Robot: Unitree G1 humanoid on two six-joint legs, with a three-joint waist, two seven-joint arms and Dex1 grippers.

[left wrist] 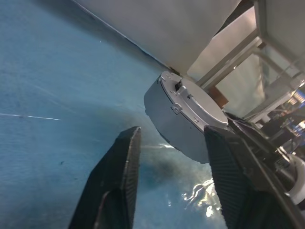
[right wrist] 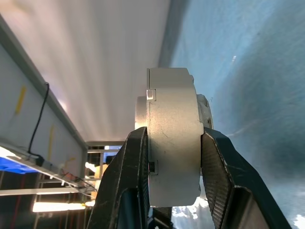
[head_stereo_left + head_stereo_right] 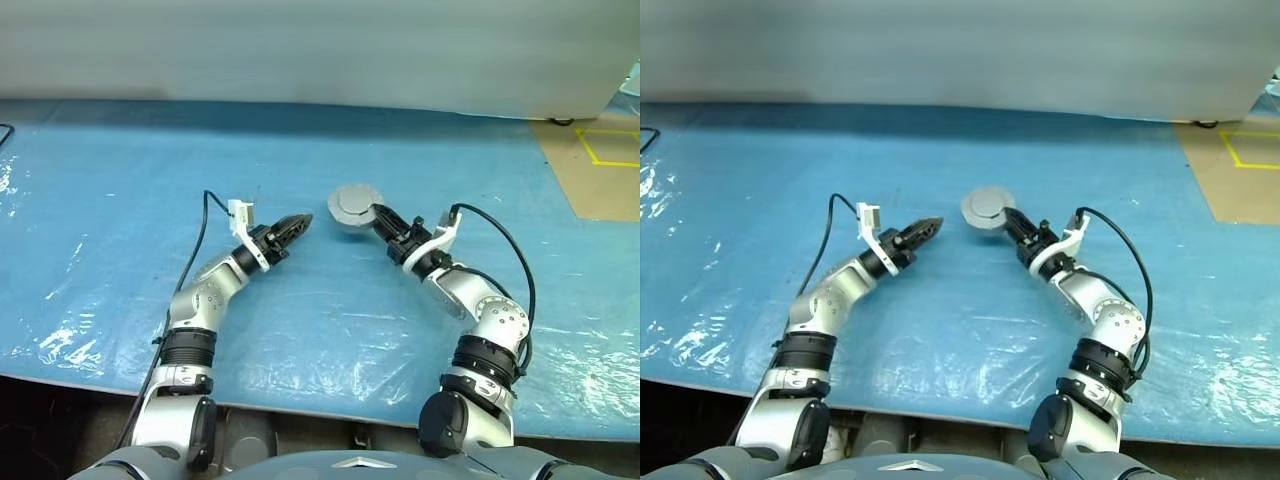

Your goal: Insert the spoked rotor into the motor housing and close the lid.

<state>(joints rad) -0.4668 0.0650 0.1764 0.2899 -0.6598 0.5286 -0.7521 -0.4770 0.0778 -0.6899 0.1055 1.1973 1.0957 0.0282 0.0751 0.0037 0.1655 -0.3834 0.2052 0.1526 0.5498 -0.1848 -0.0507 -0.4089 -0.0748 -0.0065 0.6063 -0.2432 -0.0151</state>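
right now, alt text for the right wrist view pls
The right hand grips a round silver motor assembly edge-on between its two black fingers, held above blue plastic sheeting. A pale wall and shelving stand behind.

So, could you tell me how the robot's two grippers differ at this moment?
The right gripper is shut on the closed motor housing, one finger on each flat face; the left gripper holds nothing, its fingers apart. The right gripper's tips are at the housing, while the left gripper's stop short of it, over the blue sheet. Both have two black fingers and point inward toward the housing.
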